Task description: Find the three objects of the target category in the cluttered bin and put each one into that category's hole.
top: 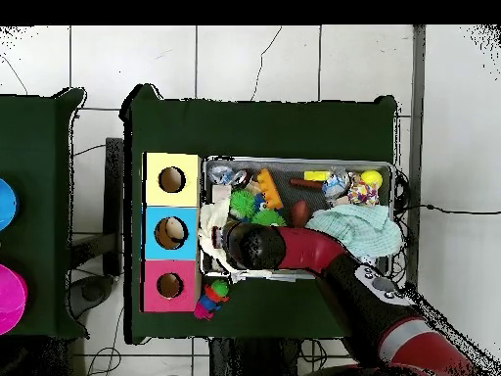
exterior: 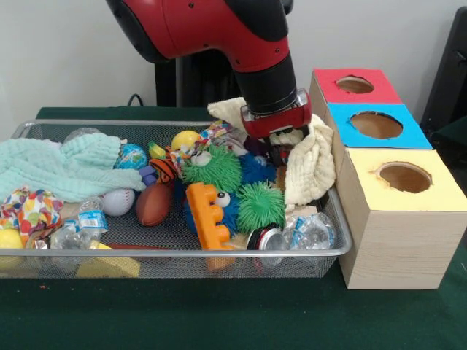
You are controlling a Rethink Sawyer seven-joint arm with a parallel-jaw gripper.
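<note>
The wire bin [exterior: 175,253] is packed with toys, cloths and bottles. My gripper [exterior: 275,148] reaches down into its right rear part, among a cream cloth [exterior: 310,166] and dark blue and multicoloured toys; its tips are hidden there. Just in front lie a green fuzzy toy with an eye [exterior: 212,168], a green spiky ball [exterior: 260,205] and an orange toothed toy [exterior: 207,216]. Three boxes stand right of the bin, with holes in a red top [exterior: 355,84], a blue top [exterior: 376,125] and a yellow top [exterior: 403,177]. In the overhead view the arm [top: 258,245] covers the gripper.
A mint cloth [exterior: 66,169], a brown football [exterior: 153,204], a baseball [exterior: 117,202], a globe ball [exterior: 131,156], a yellow ball [exterior: 184,138], clear bottles [exterior: 310,232] and a can [exterior: 264,238] fill the bin. A colourful toy [top: 212,299] lies on the table beside the red box [top: 169,285].
</note>
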